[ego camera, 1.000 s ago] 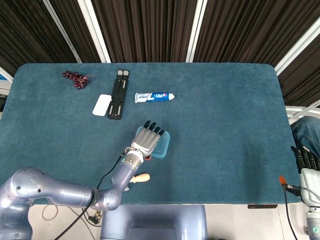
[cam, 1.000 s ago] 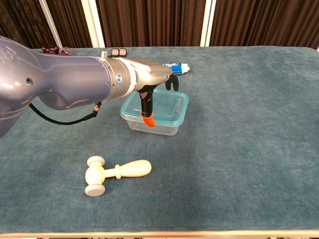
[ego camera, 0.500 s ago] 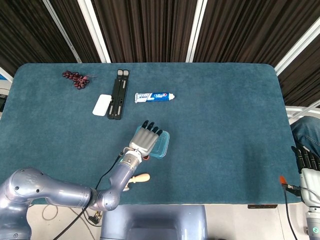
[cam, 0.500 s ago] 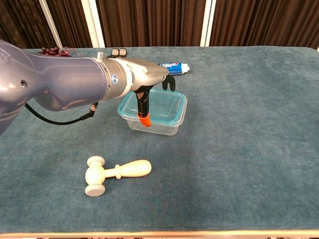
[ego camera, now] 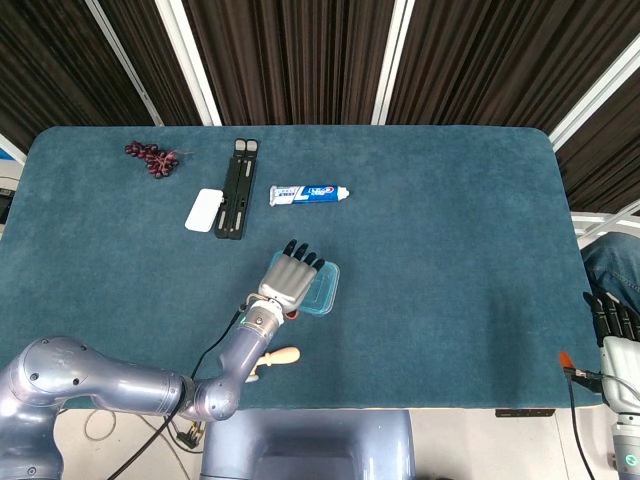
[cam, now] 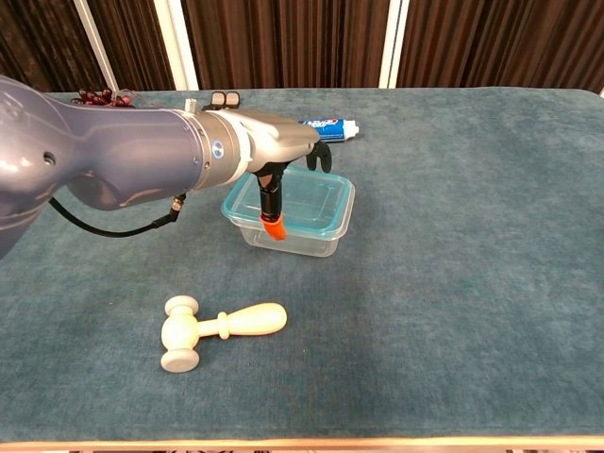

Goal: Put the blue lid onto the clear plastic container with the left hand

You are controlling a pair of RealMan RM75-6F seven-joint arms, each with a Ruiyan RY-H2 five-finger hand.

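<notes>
the left hand (cam: 283,156) lay over the blue lid (cam: 307,203), fingers bent down around it, holding nothing that i could make out. the lid sat on the clear plastic container (cam: 293,238) at mid-table (wooden mallet (cam: 215,327) nearer the front edge). far right, the right hand (ego camera: 612,325) showed only partly, fingers unreadable.

The left hand (ego camera: 291,279) covers much of the blue lid (ego camera: 325,290), grip perhaps unclear.
</notes>
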